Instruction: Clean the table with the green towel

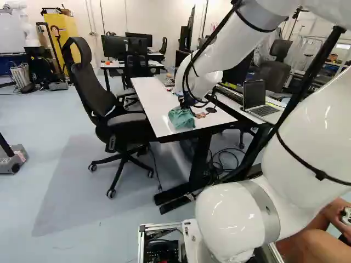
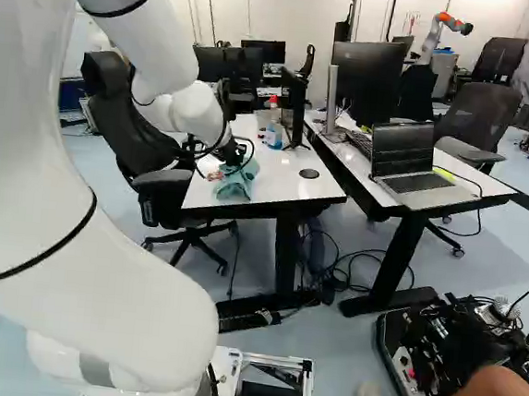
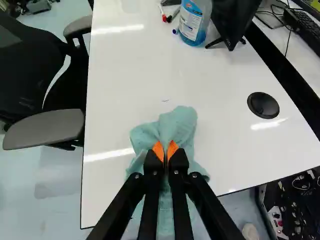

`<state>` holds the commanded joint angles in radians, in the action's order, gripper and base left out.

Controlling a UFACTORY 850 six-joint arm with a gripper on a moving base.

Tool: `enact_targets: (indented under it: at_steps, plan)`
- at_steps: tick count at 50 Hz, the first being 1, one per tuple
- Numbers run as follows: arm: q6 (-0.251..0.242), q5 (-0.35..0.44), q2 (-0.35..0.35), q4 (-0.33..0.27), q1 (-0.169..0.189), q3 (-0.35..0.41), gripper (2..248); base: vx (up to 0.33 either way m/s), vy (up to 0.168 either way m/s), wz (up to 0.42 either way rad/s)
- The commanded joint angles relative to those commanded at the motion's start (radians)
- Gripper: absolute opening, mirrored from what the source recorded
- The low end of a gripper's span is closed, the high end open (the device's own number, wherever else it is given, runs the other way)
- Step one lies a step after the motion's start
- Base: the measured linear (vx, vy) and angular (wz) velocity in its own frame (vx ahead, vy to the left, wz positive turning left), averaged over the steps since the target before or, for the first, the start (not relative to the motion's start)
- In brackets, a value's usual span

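1. At the near end of the white desk point(image 3: 120, 75), the green towel point(image 3: 177, 122) lies bunched under the arm point(image 1: 219, 46), spread out to both sides of the jaws and a little ahead of them.
2. The jaws are clamped on the towel, their orange pads point(image 3: 158, 150) nearly together with cloth pinched between; whether all of the cloth touches the desk, I cannot tell.
3. Ahead of the towel, a short dark mark point(image 3: 165, 100) shows on the desktop.
4. Well apart from the towel, toward the far end, stand a bottle of blue liquid point(image 3: 194, 22) and, just beside it, a black screen point(image 3: 234, 20) on its stand; markers point(image 3: 163, 15) lie near the bottle.
5. A round black disc point(image 3: 263, 105) sits near the side facing the second desk point(image 2: 413, 200), which holds an open laptop point(image 2: 403, 145).
6. Along the opposite side is a black chair point(image 1: 82, 76).
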<state>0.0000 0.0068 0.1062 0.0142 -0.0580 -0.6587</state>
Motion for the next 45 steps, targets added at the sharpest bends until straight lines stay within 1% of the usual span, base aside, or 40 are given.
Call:
enact_targets:
  at_steps: [10,29,45]
  plan:
    - [0.000,0.000,-0.024,0.000,0.007,-0.023,28,0.000,0.000,0.000]
    - [0.000,0.004,-0.120,0.000,0.033,-0.118,28,0.000,0.000,0.000]
    - [0.000,0.005,-0.191,0.000,0.064,-0.192,28,0.000,0.000,0.000]
